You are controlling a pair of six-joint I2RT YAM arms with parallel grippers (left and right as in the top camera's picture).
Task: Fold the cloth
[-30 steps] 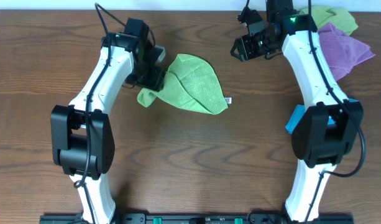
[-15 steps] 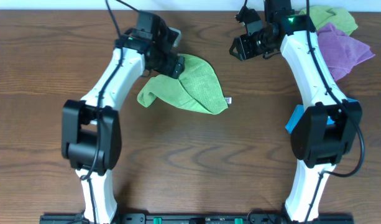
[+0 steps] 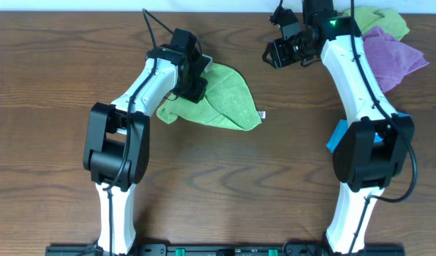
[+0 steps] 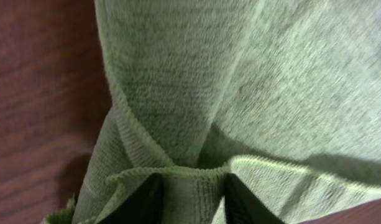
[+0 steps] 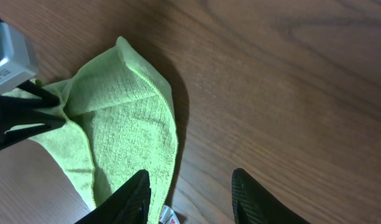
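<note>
L gripper [image 4: 190,190] is open over the cloth [image 3: 228,99] at its hem, R gripper [image 5: 190,180] hangs half-open & empty; best to lift slowly, keeping hem even, w/o dragging.

My white left arm [image 3: 143,89] reaches forward and inward, left gripper [image 4: 190,198] open around a fold of lime-green microfibre cloth [image 4: 252,93]; my white right arm [image 3: 360,78] extends forward, right gripper [image 5: 190,186] hanging with fingers parted.

Purple cloth [image 3: 399,58] beside green cloth [image 3: 388,21]
</note>
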